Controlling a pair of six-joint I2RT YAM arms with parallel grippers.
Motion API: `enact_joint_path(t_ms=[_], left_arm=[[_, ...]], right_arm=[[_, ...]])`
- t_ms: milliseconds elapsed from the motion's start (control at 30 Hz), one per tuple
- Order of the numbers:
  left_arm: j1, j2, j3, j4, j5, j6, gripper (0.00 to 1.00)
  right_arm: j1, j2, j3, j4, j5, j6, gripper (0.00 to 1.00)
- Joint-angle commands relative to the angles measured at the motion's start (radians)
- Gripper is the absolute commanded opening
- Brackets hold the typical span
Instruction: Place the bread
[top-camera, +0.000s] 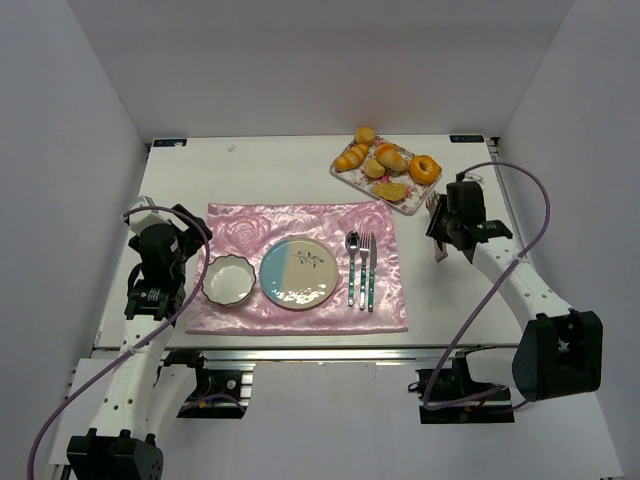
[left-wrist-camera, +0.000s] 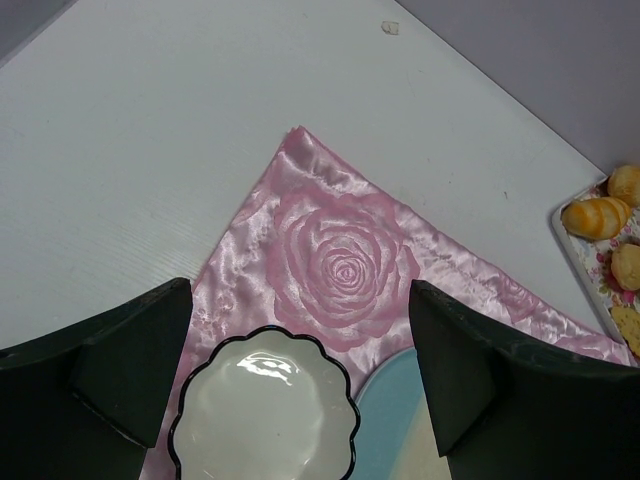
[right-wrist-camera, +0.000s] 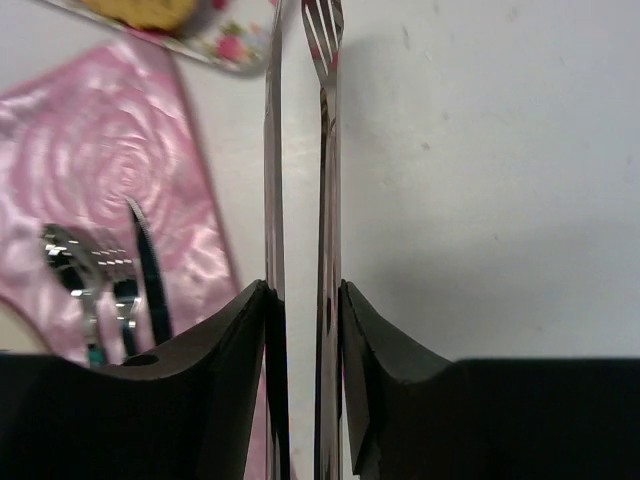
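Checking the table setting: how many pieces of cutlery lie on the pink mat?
3: a spoon, a fork and a knife, side by side right of the plate, spoon nearest it. The tongs in the right gripper are off the mat. None seems hidden.

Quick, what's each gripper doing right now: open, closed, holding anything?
Left gripper: open, nothing between its fingers.
Right gripper: shut on the metal tongs.
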Motion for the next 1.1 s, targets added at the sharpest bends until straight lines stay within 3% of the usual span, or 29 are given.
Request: enact_joint_path(t_ms=[0,433,1067], left_arm=[[-0.006,0.000,0.027,0.001,-0.009,-0.003,0.98],[-0.006,-0.008,0.030,-0.008,-0.017,-0.003,0.98],[-0.006,0.001,0.035,-0.016,-0.017,0.000,0.98]], right_arm=[[0.002,-0.007,0.076,0.015,-0.101,-0.099,0.40],[0.002,0.257,0.317,-0.067,-0.236,-0.154,0.49],[-0.012,0.420,0.389,-0.028,-0.152,0.010,0.50]])
